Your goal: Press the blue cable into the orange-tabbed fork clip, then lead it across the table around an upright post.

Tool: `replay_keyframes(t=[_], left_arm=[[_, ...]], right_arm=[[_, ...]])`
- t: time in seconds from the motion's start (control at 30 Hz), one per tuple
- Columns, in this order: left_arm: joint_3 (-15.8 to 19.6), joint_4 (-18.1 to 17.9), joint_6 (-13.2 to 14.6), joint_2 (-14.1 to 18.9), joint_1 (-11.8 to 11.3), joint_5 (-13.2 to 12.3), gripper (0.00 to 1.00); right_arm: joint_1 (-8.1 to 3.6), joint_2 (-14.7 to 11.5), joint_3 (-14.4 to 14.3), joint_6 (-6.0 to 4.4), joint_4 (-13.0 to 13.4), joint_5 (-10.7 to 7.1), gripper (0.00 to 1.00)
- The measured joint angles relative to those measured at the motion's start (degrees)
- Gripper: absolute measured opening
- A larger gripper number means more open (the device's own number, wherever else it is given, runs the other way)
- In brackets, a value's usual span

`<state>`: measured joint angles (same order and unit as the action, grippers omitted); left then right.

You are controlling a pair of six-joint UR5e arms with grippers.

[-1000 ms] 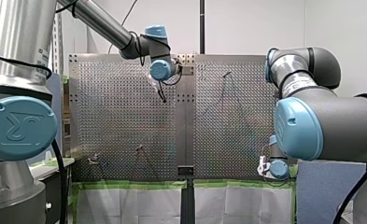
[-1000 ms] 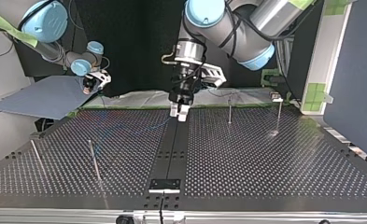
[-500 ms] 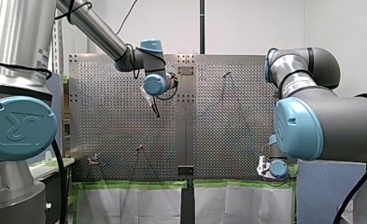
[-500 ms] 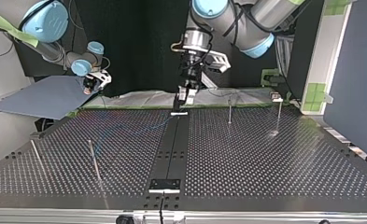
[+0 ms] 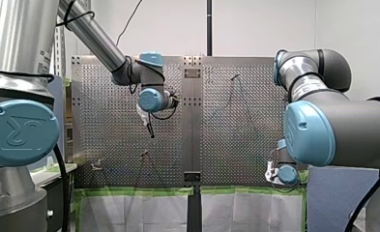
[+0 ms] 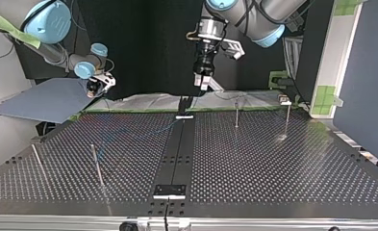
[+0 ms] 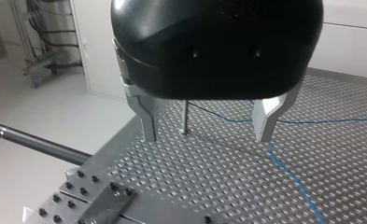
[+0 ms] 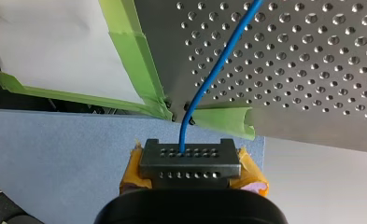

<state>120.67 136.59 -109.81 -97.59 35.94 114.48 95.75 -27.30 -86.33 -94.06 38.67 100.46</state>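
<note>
Left pincer (image 7: 205, 138) spread, hovers above the surface (image 7: 204, 179). Right pincer (image 8: 190, 161) pinches the blue cable (image 8: 213, 70) (2 yellow pads (image 8: 250, 173) show).

Front view looks from behind along the perforated metal desk (image 5: 105, 111); top view faces back low across it; wrist views sit close at its edges.

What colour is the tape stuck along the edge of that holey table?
Green; the tape shows best in the right wrist view.
</note>
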Motion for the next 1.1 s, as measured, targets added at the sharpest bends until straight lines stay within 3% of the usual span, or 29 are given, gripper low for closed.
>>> replay_keyframes(t=[0.33, 1.1], left_arm=[[4.93, -0.01, -0.05, 0.0, -0.56, 0.15, 1.0], [5.27, 0.0, -0.05, 0.0, -0.59, 0.15, 1.0]], right_arm=[[0.39, 0.0, 0.11, 0.0, 0.0, 0.07, 0.0], [0.43, 0.0, 0.14, 0.0, -0.02, 0.08, 0.0]])
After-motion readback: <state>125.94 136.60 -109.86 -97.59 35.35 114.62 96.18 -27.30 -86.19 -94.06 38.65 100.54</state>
